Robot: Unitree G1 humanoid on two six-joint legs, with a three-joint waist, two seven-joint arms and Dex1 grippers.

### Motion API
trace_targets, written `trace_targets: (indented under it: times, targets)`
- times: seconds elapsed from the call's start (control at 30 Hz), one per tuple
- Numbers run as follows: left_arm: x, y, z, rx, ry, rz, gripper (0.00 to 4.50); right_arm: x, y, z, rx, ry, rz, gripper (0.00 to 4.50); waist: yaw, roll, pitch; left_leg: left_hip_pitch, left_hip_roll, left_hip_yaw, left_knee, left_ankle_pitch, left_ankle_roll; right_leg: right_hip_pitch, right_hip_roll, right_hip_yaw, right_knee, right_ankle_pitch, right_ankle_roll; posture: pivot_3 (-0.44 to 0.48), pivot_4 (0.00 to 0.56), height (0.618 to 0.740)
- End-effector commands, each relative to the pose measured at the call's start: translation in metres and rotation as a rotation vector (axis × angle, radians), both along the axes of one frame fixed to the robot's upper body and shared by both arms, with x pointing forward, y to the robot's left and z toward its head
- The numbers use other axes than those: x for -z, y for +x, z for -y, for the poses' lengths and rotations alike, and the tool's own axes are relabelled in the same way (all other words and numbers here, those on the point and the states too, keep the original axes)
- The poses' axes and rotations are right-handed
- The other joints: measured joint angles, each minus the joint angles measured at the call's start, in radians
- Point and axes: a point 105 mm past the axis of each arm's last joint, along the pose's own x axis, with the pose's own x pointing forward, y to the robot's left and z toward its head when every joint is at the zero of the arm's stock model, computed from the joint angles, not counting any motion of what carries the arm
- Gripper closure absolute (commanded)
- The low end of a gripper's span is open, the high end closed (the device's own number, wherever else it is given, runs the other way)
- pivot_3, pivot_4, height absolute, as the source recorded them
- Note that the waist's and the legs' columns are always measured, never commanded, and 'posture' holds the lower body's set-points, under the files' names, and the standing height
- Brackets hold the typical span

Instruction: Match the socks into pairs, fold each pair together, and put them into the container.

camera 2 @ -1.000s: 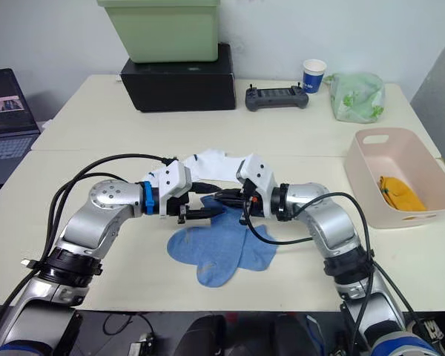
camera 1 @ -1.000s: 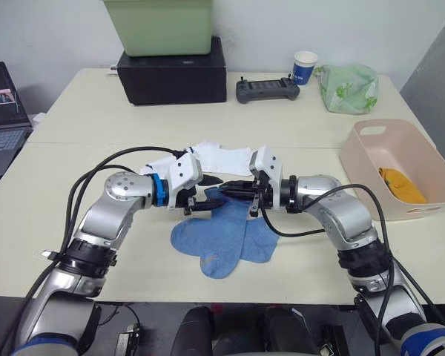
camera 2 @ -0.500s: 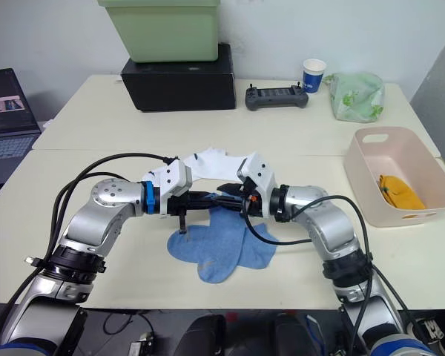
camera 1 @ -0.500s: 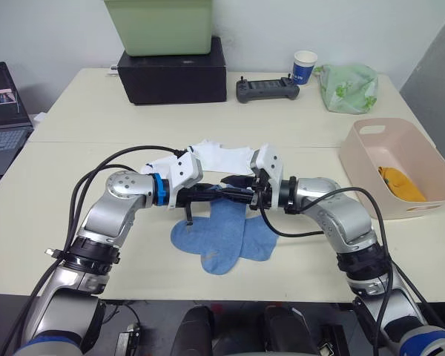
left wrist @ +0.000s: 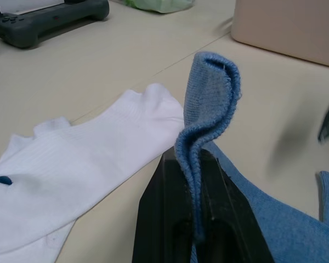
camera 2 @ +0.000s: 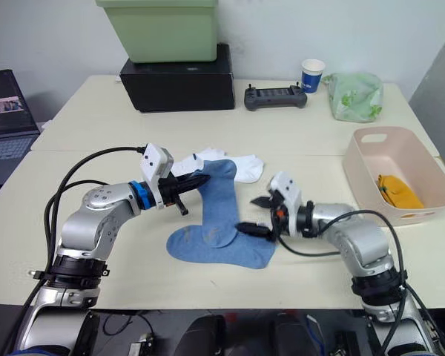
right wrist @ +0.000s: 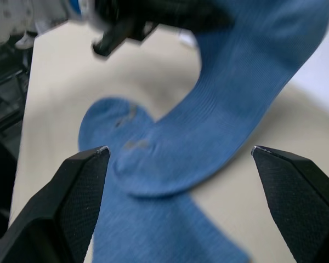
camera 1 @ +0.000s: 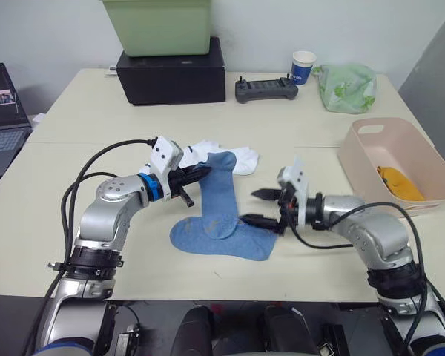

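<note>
The right claw has let go and now hangs wide open, empty. The left claw stays pinched on the cuff of one light blue sock, lifted beside the white socks. I judge the fold undone.

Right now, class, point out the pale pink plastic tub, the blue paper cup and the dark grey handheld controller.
pale pink plastic tub (camera 1: pixel 372 172): left eye view, near wall.
blue paper cup (camera 1: pixel 304 67): left eye view, side.
dark grey handheld controller (camera 1: pixel 265 90): left eye view, body's middle.

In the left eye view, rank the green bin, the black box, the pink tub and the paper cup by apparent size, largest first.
1. Pink tub, though it sits nearer the camera, which flatters it.
2-3. Black box and green bin: too close to rank, and the frame's top edge cuts off the bin.
4. Paper cup, clearly smallest.
</note>
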Motion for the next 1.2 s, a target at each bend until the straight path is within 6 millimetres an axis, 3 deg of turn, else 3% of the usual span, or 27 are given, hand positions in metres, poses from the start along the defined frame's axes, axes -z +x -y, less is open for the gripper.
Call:
trace_targets:
  times: [0.03,0.37,0.4,0.5,0.83,1.1,1.2]
  targets:
    - [-0.009,-0.005,0.001,0.008,0.0,0.051,4.5,0.007,-0.008,-0.014,-0.042,-0.031,-0.013,0.05,-0.002,0.0,0.0,0.0,0.0,0.0,0.0,0.0,0.0,0.0,0.0,0.0,0.0,0.0,0.0,0.0,0.15,0.74]
    - [-0.013,-0.013,-0.003,0.0,-0.012,0.055,4.5,0.03,0.003,-0.029,-0.015,-0.1,-0.072,0.05,0.004,0.0,0.0,0.0,0.0,0.0,0.0,0.0,0.0,0.0,0.0,0.0,0.0,0.0,0.0,0.0,0.15,0.74]
    - [-0.013,-0.014,-0.003,-0.003,-0.013,0.055,4.5,0.031,0.007,-0.03,-0.003,-0.103,-0.064,0.22,0.004,0.0,0.0,0.0,0.0,0.0,0.0,0.0,0.0,0.0,0.0,0.0,0.0,0.0,0.0,0.0,0.15,0.74]
    - [-0.012,-0.015,-0.003,-0.006,-0.014,0.056,4.5,0.028,0.007,-0.035,-0.009,-0.074,-0.067,0.97,0.004,0.0,0.0,0.0,0.0,0.0,0.0,0.0,0.0,0.0,0.0,0.0,0.0,0.0,0.0,0.0,0.15,0.74]
    - [-0.013,-0.016,-0.009,-0.024,-0.019,0.054,4.5,0.021,0.014,-0.031,0.036,-0.025,-0.064,4.45,0.005,0.0,0.0,0.0,0.0,0.0,0.0,0.0,0.0,0.0,0.0,-0.001,0.0,0.0,0.0,0.0,0.15,0.74]
    - [-0.031,-0.032,-0.024,-0.079,-0.154,-0.022,4.5,-0.011,0.008,-0.004,0.015,0.016,-0.035,4.45,0.005,0.0,0.0,0.0,0.0,0.0,0.0,0.0,0.0,0.0,0.0,0.0,0.0,0.0,0.0,0.0,0.15,0.74]
    - [-0.026,-0.04,-0.032,-0.158,-0.212,-0.078,4.5,-0.018,0.009,0.011,0.014,0.002,-0.04,4.45,0.004,0.0,0.0,0.0,0.0,0.0,0.0,0.0,0.0,0.001,0.0,0.0,0.0,0.0,0.0,0.0,0.15,0.74]
